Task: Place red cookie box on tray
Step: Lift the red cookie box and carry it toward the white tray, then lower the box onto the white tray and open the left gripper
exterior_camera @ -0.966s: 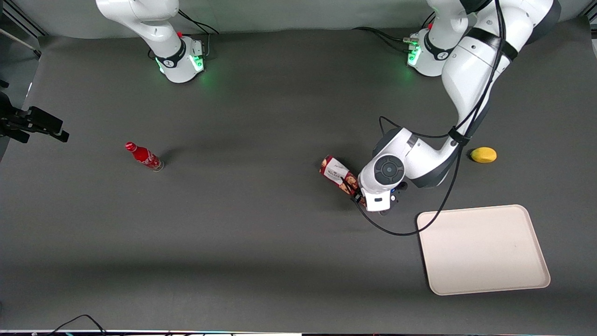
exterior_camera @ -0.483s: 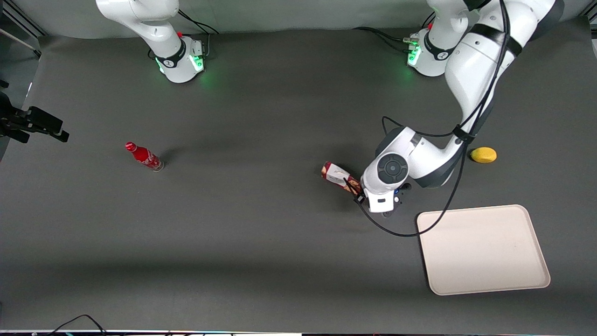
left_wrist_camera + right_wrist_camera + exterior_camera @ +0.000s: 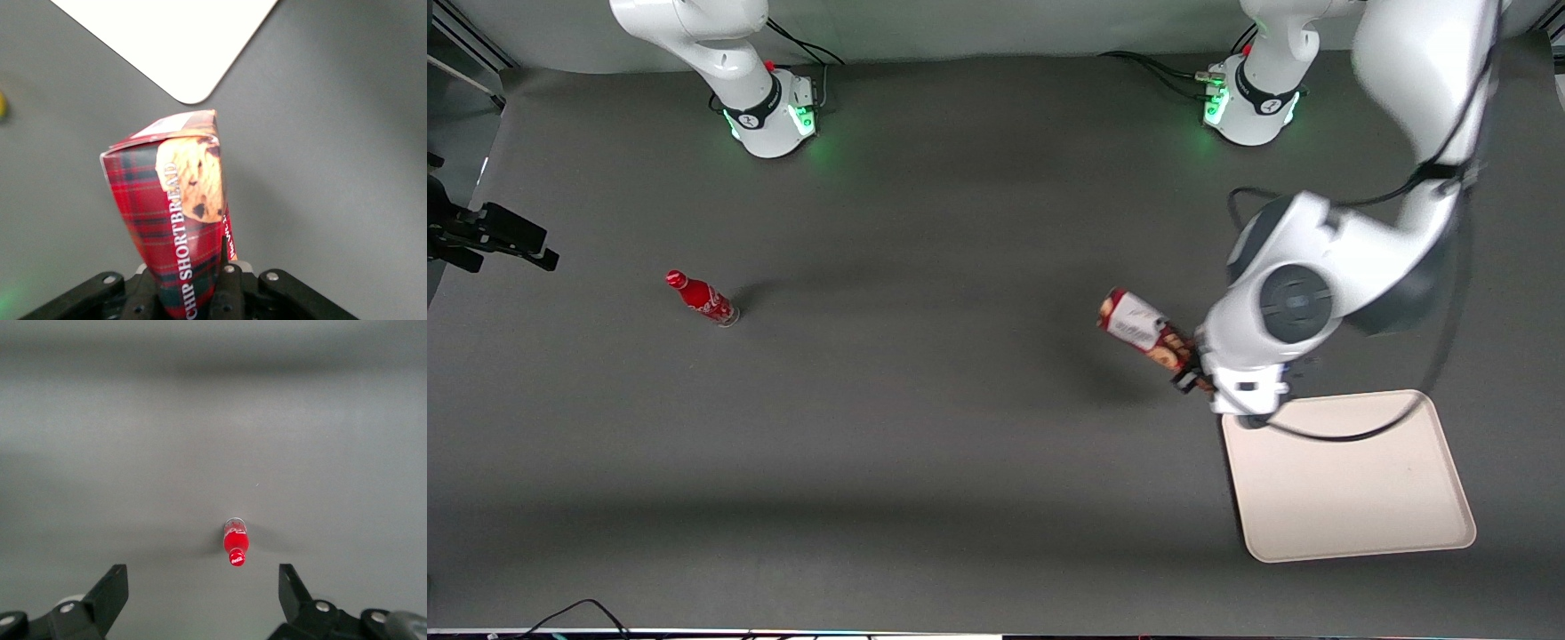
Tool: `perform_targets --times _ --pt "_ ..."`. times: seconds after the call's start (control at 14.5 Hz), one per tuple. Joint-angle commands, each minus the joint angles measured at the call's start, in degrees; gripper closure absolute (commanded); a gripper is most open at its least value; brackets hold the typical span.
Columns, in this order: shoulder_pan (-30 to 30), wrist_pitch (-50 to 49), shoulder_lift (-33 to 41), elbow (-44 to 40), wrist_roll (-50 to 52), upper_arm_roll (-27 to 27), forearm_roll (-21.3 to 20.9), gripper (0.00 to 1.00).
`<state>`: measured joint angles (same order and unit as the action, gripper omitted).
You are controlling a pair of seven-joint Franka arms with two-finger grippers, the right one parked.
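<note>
Cookie box aloft, nearing tray
The tool (image 3: 190, 293), clamped on the red cookie box (image 3: 1144, 332), should centre over the tray (image 3: 1352, 480) before lowering.

We lose the gripper (image 3: 1199, 380) under the arm's wrist in the front view, along with the held end of the red cookie box (image 3: 1144, 331) and the tray (image 3: 1352, 480) corner nearest it. From the left wrist, the box (image 3: 177, 220) runs off the frame at its clamped end, and only one rounded corner of the tray (image 3: 180, 40) fits in.
</note>
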<state>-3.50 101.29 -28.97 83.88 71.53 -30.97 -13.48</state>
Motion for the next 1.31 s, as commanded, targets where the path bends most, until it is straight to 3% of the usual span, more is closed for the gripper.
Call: perform_targets --times 0.0,0.34,0.48,0.62,0.83,1.24 --pt "-1.9 -17.0 1.5 -13.0 -13.0 0.5 4.5 1.0" --pt "-3.4 -35.6 1.5 -29.3 -34.3 8.5 6.5 1.0" --pt "-3.8 -37.1 1.5 -31.8 -51.5 17.8 6.4 1.0" --pt "-3.7 -34.3 1.0 -31.9 -66.2 26.7 6.4 1.0" --pt "-3.8 -25.8 -3.3 -31.1 -78.8 33.6 6.1 1.0" --pt "-4.6 -7.2 -17.1 -29.1 -83.6 34.1 6.4 1.0"
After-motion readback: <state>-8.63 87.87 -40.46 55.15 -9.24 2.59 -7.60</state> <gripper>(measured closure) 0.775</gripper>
